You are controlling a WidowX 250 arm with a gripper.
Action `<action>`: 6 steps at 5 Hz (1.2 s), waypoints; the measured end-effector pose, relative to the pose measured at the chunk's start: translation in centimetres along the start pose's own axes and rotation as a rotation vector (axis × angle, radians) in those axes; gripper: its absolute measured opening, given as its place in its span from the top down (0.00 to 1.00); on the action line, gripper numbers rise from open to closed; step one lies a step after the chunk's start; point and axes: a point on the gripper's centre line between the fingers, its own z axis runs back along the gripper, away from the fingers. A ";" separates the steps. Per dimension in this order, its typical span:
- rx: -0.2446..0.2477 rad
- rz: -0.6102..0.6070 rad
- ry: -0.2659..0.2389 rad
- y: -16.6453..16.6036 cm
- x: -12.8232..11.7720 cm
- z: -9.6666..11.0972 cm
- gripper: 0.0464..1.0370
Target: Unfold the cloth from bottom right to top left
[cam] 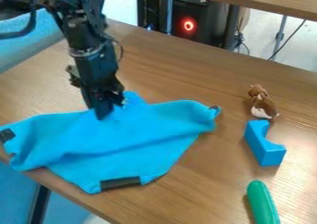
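The gripper (102,108) points down at the upper middle of the blue cloth (123,140), its tips touching or just above the fabric. Whether it holds any of the cloth cannot be told. The cloth lies rumpled on the left half of the table, with a ridge running across it and a small peak of fabric beside the gripper. Black patches show at its left corner, its bottom edge and its right corner. Its left part reaches the table's front-left edge.
To the right of the cloth lie a brown and white plush toy (262,102), a blue arch-shaped block (265,145) and a green cylindrical object (263,202). The wooden table (204,181) ends at a slanting edge at lower left.
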 end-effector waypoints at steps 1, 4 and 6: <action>0.058 0.120 -0.055 4.0 2.7 1.4 0.98; 0.151 0.262 -0.056 8.7 7.8 3.6 0.98; 0.198 0.227 -0.052 10.1 8.4 2.2 0.86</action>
